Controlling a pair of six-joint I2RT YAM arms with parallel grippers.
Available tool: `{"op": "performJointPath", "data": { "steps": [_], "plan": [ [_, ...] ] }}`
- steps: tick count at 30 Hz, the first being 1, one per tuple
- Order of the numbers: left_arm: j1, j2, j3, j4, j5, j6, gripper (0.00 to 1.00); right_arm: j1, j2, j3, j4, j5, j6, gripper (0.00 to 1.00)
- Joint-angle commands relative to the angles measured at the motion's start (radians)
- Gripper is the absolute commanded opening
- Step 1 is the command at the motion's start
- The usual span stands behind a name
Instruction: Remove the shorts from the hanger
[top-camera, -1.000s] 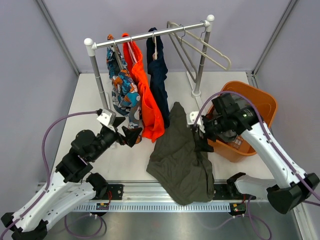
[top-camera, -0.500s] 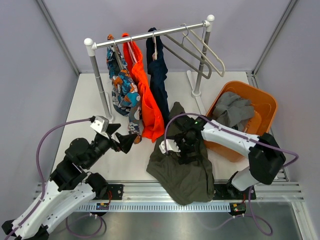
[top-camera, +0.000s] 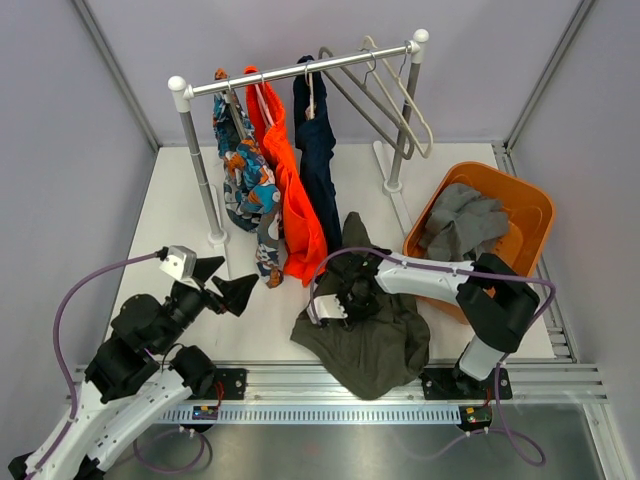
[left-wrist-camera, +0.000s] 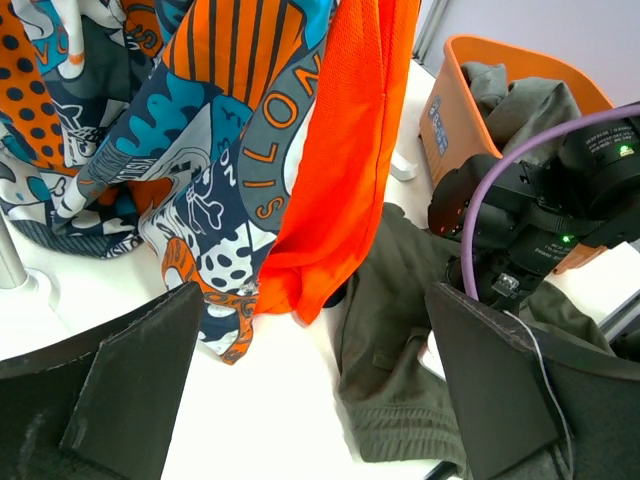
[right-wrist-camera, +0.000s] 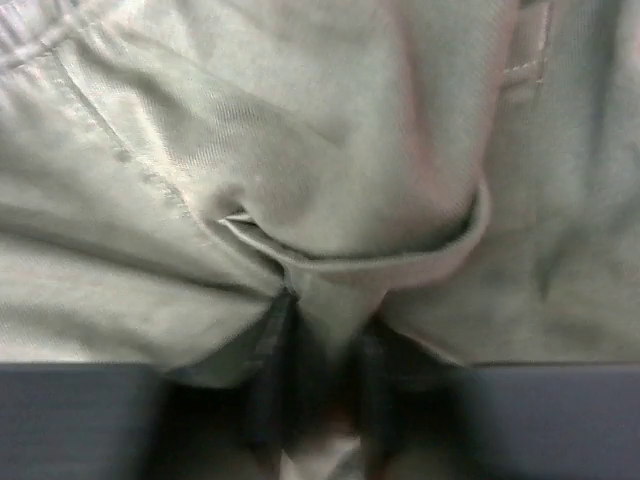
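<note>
The dark olive-green shorts (top-camera: 372, 338) lie crumpled on the table near the front edge, off any hanger; they also show in the left wrist view (left-wrist-camera: 415, 330). My right gripper (top-camera: 345, 296) is pressed down onto them, and in its wrist view the gripper (right-wrist-camera: 325, 335) is shut on a raised fold of the olive cloth (right-wrist-camera: 300, 150). The mid-grey shorts (top-camera: 462, 218) lie in the orange basket (top-camera: 533, 205). My left gripper (top-camera: 226, 283) hovers open to the left of the olive shorts, holding nothing (left-wrist-camera: 320, 400).
On the rack rail (top-camera: 330, 64) hang a patterned pair (top-camera: 245, 180), a bright orange pair (top-camera: 295, 215) and a navy pair (top-camera: 318, 150). Two bare hangers (top-camera: 395, 95) dangle at the rail's right end. The rack's posts stand at left and right.
My right arm swung from the basket leftward onto the olive shorts and shut on a fold. The left arm drew back toward the lower left. The bare hangers are swinging.
</note>
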Motion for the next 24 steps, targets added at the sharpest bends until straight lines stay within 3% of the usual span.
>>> {"op": "performJointPath", "data": {
  "steps": [1, 2, 6, 13, 18, 24],
  "plan": [
    [-0.005, 0.010, 0.042, 0.009, -0.024, 0.026, 0.99, 0.009, 0.002, 0.027, -0.064, -0.077, 0.030, 0.19],
    [-0.003, 0.010, 0.044, 0.011, -0.024, 0.030, 0.99, 0.006, -0.022, 0.038, -0.094, -0.162, 0.013, 0.10],
    [-0.005, 0.014, 0.063, -0.001, -0.024, 0.051, 0.99, -0.009, -0.247, 0.154, -0.322, -0.365, -0.047, 0.00],
    [-0.003, 0.014, 0.093, -0.003, -0.035, 0.086, 0.99, -0.216, -0.433, 0.481, -0.510, -0.571, 0.003, 0.00],
    [-0.005, 0.030, 0.103, 0.020, -0.024, 0.108, 0.99, -0.356, -0.577, 0.668, -0.446, -0.631, 0.172, 0.00],
    [-0.005, 0.067, 0.120, 0.057, -0.007, 0.146, 0.99, -0.554, -0.688, 0.760, -0.291, -0.502, 0.370, 0.00]
  ]
}}
